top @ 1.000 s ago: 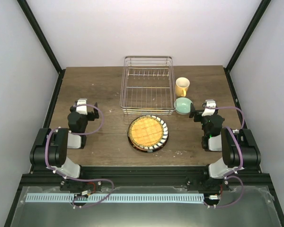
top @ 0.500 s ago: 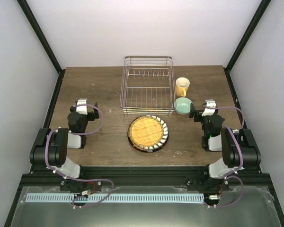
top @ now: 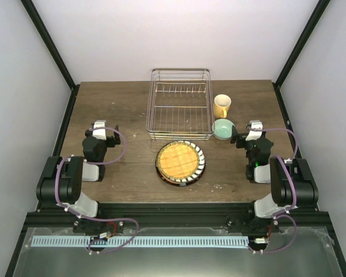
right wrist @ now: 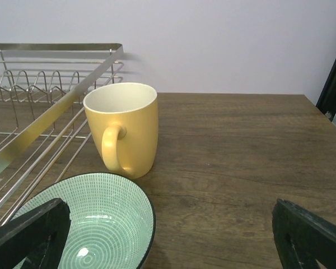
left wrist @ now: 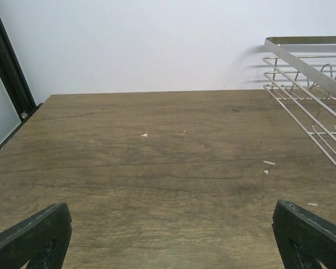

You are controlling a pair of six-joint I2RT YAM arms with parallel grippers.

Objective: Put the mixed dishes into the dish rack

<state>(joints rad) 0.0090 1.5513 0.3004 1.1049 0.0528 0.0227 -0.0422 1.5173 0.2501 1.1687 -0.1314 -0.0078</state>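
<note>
The dish rack [top: 180,71], a silver wire basket, stands empty at the back middle of the table. In front of it lies a stack of plates [top: 180,162], a woven yellow-tan one on top with a striped rim showing beneath. To the rack's right are a yellow mug [top: 222,105] and, nearer, a mint-green bowl [top: 223,128]. My right gripper [top: 246,130] is open just right of the bowl. In the right wrist view the bowl [right wrist: 95,224] lies by its left finger and the mug [right wrist: 126,126] stands beyond. My left gripper [top: 105,127] is open over bare wood, left of the rack [left wrist: 308,73].
Black frame posts run along both sides of the brown wooden table [top: 121,104]. White walls close the back and sides. Both arm bases sit at the near edge.
Nothing has moved.
</note>
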